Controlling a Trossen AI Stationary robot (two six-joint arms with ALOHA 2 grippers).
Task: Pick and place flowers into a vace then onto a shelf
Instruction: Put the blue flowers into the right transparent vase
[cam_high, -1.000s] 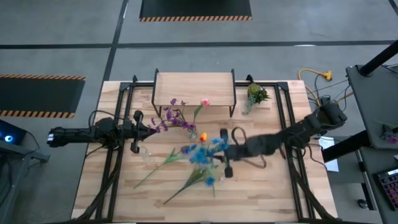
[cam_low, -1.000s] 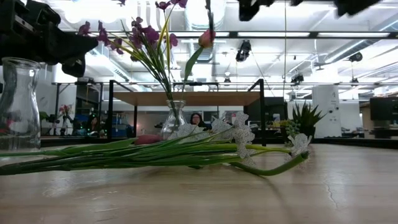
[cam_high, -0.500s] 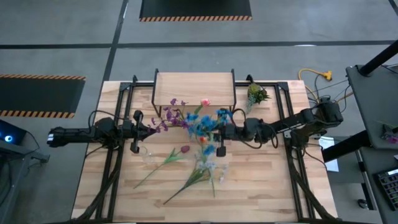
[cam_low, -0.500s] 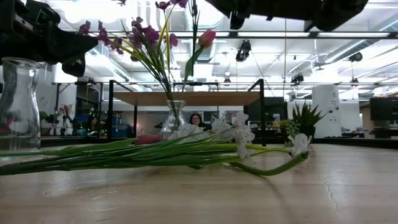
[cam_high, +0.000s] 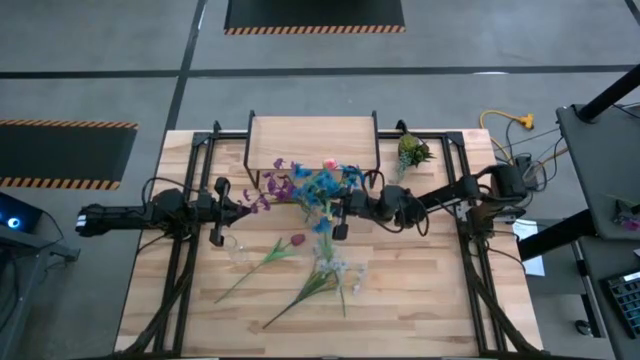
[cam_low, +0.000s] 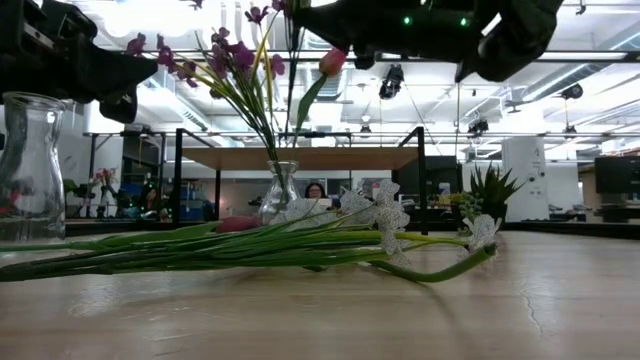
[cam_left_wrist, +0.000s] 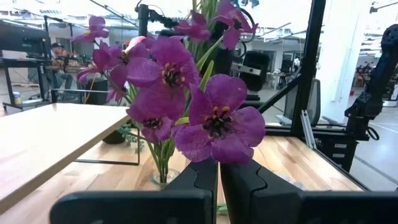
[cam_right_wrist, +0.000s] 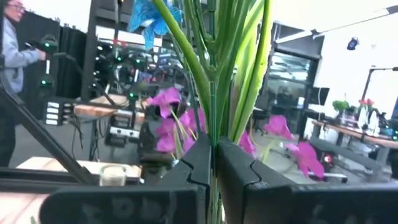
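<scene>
High view: a wooden table (cam_high: 420, 300) is seen from above, with both dark arms reaching toward the middle.
Right gripper (cam_high: 338, 210): held above the table centre, just in front of the shelf; fingers are clamped tight on a bunch of blue flowers (cam_high: 322, 186).
Right wrist view: green stems (cam_right_wrist: 217, 68) are pinched between the closed fingers (cam_right_wrist: 199, 163), a blue head above them.
Left gripper (cam_high: 232, 207): stretched in from the left edge; fingers are pressed together, nothing held between them.
Left wrist view: purple flowers (cam_left_wrist: 186, 93) stand right beyond the shut fingers (cam_left_wrist: 196, 180).
Vase (cam_low: 279, 190): a clear glass one is seen in the low view, upright, in front of the shelf, carrying purple blooms and a pink tulip (cam_low: 333, 62).
Shelf (cam_high: 312, 143): placed at the far edge of the table, its board bare.
Loose flowers (cam_high: 300, 275): laid flat on the near half of the table, a dark red head (cam_high: 297, 240) among them.
Second glass carafe (cam_low: 28, 165): upright at the low view's left edge.
Leafy sprig (cam_high: 410, 152): beside the shelf, on its right.
</scene>
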